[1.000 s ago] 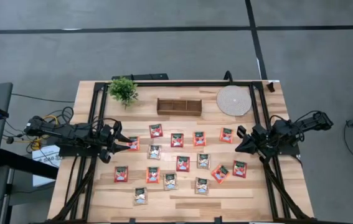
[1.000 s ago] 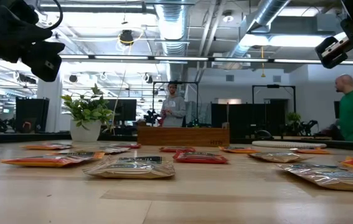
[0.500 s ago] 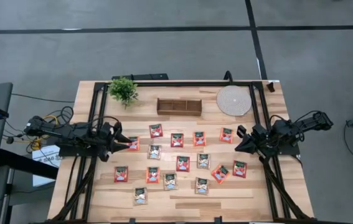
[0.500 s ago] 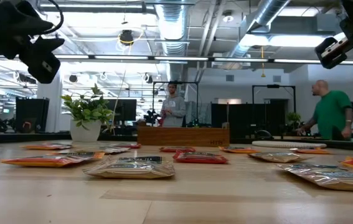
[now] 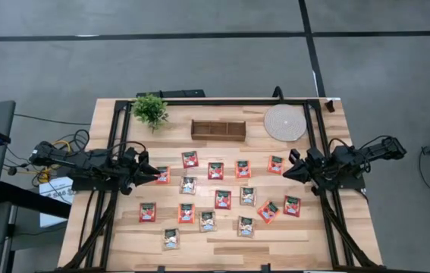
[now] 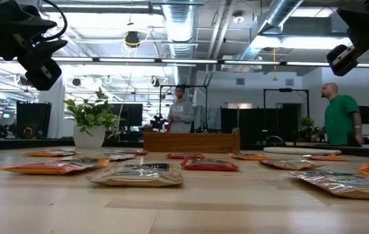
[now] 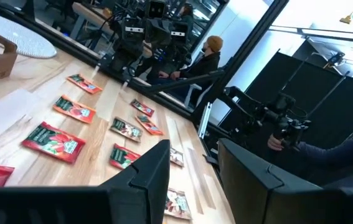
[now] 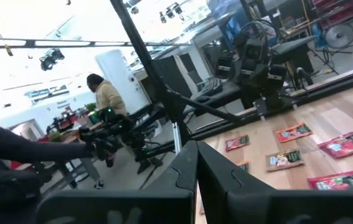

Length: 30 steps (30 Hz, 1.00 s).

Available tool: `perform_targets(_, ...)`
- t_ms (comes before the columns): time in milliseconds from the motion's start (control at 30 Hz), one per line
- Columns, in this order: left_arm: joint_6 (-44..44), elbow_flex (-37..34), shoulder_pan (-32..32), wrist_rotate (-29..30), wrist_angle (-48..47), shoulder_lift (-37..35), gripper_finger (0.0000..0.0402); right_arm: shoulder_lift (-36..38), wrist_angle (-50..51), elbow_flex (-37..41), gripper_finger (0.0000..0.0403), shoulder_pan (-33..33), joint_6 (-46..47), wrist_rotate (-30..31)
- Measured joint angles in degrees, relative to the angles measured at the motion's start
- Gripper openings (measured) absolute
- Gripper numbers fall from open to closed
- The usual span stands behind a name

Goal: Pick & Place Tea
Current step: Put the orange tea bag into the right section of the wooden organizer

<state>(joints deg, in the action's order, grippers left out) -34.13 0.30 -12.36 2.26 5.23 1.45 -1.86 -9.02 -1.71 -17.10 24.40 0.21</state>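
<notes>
The tea sachets [image 5: 223, 199] lie flat and scattered across the desk [image 5: 123, 243], ready for picking. The left gripper [image 5: 152, 174] hovers beside one, fingers parted and empty; the right gripper [image 5: 292, 167] waits closed, holding nothing.

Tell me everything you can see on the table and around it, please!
Tea sachets: about sixteen, red, orange or pale green-white, spread flat over the middle of the table.
Wooden tray: one, brown, at the far edge, looks empty.
Round disc: one, pale, right of the tray.
Potted plant: one, green, far left corner.
Table: one, light wood.
People: two standing in the room behind.
Left gripper: dark, above the left side by a red sachet, fingers open.
Right gripper: dark, above the right side, fingers shut.
</notes>
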Motion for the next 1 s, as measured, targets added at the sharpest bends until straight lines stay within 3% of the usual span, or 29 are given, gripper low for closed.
perform_targets(300, 0.2, 0.0, 0.0, 3.2, 0.0, 0.0, 0.0129, -0.2, 2.6, -3.4, 0.0000, 0.0, 1.1, 10.3)
perform_targets(467, 0.3, 0.0, 0.0, 5.2, 0.0, 0.0, 0.0129, -4.7, 23.2, -15.3, 0.0000, 0.0, 4.8, 12.4)
perform_targets(600, 0.2, 0.0, 0.0, 5.7, 0.0, 0.0, 0.0129, -13.2, 46.4, -26.3, 0.0000, 0.1, 11.5, 15.3)
perform_targets(700, 0.2, 0.0, 0.0, 5.7, 0.0, 0.0, 0.0129, -20.3, 58.4, -32.4, 0.0000, 0.7, 13.7, 15.3)
perform_targets(1000, 0.2, 0.0, 0.0, 5.7, 0.0, 0.0, 0.0129, -35.1, 69.4, -36.5, 0.0000, 4.8, 12.7, 15.0)
